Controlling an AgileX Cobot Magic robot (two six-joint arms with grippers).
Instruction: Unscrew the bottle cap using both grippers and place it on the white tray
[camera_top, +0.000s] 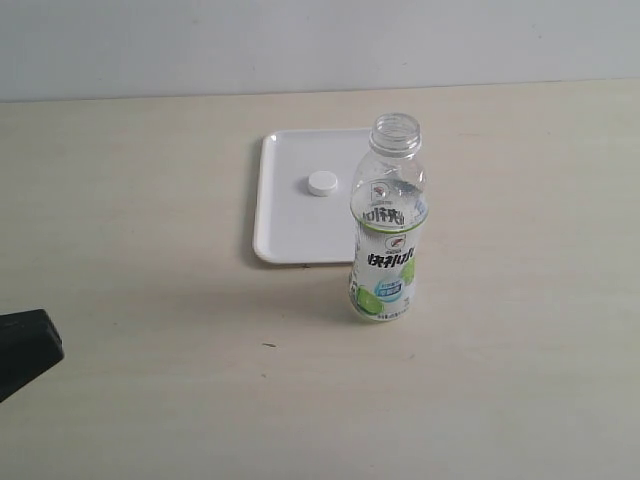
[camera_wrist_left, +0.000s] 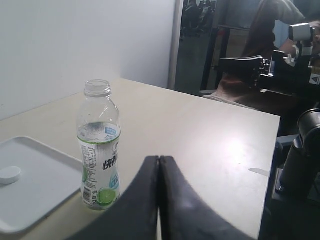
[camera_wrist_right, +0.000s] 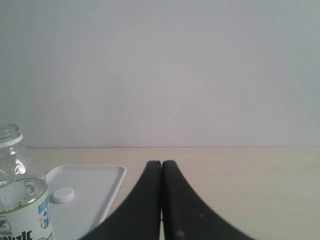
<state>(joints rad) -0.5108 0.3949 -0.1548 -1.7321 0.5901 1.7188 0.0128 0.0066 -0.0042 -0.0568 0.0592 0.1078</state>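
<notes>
1. The bottle cap (camera_top: 323, 183) is off the bottle and lies flat on the white tray (camera_top: 285, 225), touched by neither end effector. It is well apart from the left end effector (camera_wrist_left: 159, 159), ahead of it and off to one side.
2. The left end effector is closed, its two black fingers pressed together with nothing held between them. In the exterior view only a dark part of it is seen, at the left edge, high over the pale surface (camera_top: 150, 300).
3. The white tray rests flat on the surface, its near edge about as close to the left end effector as the bottle's base is. The cap sits near the middle of the tray.
4. The bottle (camera_top: 388, 240) stands upright on the surface with its neck uncovered, just beside the tray's edge. It is in front of the left end effector and is not gripped.
5. The right end effector (camera_wrist_right: 161, 162) is closed and empty as well, its fingers touching along their length. The bottle, the tray and the cap all lie ahead of it and to one side. It is not seen in the exterior view.
</notes>
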